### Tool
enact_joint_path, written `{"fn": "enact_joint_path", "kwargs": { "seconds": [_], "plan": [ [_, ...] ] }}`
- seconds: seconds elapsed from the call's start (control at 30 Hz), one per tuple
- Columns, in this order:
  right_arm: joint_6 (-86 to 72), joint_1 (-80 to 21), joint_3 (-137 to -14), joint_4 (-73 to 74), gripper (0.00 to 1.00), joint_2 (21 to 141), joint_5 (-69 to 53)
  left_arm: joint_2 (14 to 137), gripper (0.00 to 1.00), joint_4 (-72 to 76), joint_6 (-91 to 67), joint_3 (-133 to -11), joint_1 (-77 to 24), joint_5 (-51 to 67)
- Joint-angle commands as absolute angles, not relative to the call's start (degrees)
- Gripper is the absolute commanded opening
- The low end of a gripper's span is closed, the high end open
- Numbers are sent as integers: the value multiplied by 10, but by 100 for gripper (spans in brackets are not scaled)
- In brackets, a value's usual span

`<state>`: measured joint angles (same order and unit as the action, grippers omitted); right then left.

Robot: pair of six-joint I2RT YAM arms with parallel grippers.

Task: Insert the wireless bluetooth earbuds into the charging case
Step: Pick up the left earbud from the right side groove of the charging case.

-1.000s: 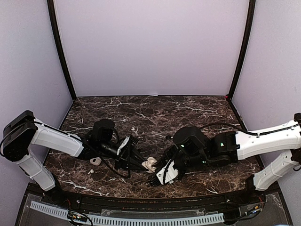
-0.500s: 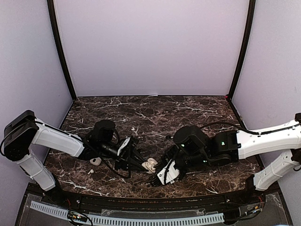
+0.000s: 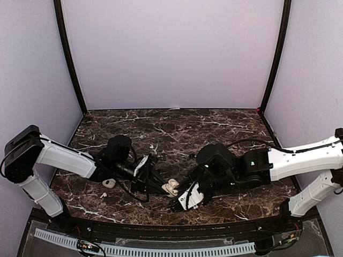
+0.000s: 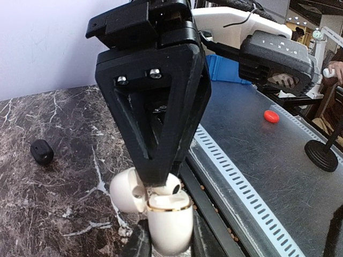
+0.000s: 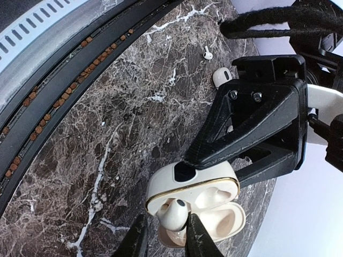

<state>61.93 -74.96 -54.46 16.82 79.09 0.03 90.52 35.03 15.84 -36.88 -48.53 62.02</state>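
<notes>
Both the left claw and the right claw meet at an open white case on a dark marble table.

White-veined brown stone floors a booth with plain lilac walls and black corner posts. A black rail and a slotted white strip run along the near edge. Close to that edge, the left claw pinches the base of the white case tight, lid hanging open. An earbud sits in one socket. The right claw straddles it with fingers a narrow gap apart; whether they touch it cannot be told. A loose white earbud lies on the marble, and a small black case rests well apart.
</notes>
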Motion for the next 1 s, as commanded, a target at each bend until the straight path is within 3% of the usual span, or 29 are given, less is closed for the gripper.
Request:
{"fn": "enact_joint_path", "kwargs": {
  "seconds": [0.0,0.1,0.33,0.57,0.97],
  "plan": [
    [626,-750,-564,179,23,810,5,899,0,365,150,-384,-488,647],
    [628,-750,-573,183,23,818,1,900,0,368,140,-388,-488,652],
    [630,-750,-581,186,7,825,-5,900,0,364,132,-390,-488,656],
    [623,-750,-582,201,0,804,0,900,0,318,164,-393,-488,651],
    [613,-742,-572,206,0,759,-13,909,0,270,199,-411,-488,648]
  ]
}}
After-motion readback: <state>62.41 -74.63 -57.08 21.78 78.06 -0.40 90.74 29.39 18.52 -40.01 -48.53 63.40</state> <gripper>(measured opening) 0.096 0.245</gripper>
